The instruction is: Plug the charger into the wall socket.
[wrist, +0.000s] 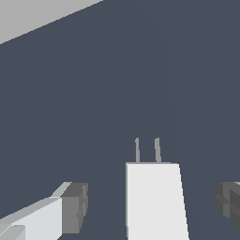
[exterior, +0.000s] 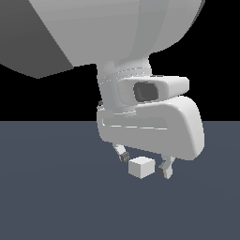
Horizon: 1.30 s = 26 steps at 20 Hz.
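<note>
Spread wide, my claw [exterior: 145, 163] hangs low over the dark table [exterior: 56, 197] with a finger on each side of the charger [exterior: 141, 167], and in the wrist view clear gaps separate both pads [wrist: 75, 207] from it, so I grip nothing. That small white-grey cube rests on the table between my fingers, its two thin prongs [wrist: 147, 150] pointing away from my wrist, and I can read no brand, label or writing on it.
</note>
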### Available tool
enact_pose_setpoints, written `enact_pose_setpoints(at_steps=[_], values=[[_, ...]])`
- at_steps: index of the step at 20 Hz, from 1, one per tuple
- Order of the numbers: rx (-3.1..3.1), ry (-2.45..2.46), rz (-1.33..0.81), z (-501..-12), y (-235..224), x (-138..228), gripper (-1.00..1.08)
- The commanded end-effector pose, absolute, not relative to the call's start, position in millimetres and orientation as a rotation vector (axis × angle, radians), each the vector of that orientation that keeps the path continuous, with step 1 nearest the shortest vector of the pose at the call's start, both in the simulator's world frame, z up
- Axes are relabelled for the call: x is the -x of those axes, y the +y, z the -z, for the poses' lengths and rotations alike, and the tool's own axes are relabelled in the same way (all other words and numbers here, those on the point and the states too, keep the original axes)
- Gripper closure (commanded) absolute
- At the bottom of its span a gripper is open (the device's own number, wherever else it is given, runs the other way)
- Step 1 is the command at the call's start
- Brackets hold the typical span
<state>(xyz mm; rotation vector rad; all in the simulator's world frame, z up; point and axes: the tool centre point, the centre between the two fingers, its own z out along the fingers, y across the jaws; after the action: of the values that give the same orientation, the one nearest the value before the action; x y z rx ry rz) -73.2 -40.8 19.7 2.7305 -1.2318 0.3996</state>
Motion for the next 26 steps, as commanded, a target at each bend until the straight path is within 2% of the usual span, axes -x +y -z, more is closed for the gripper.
enact_pose_setpoints(at_steps=[1, 4, 5, 26], values=[[-2.731, -1.232, -0.401, -13.7, -40.6, 72.8, -0.92], [-2.730, -1.233, -0.401, -11.6, -40.8, 72.7, -0.92], [-2.730, -1.233, -0.401, -11.6, -40.8, 72.7, 1.08], [-2.790, -1.117, -0.414, -25.3, -47.2, 69.2, 1.08]])
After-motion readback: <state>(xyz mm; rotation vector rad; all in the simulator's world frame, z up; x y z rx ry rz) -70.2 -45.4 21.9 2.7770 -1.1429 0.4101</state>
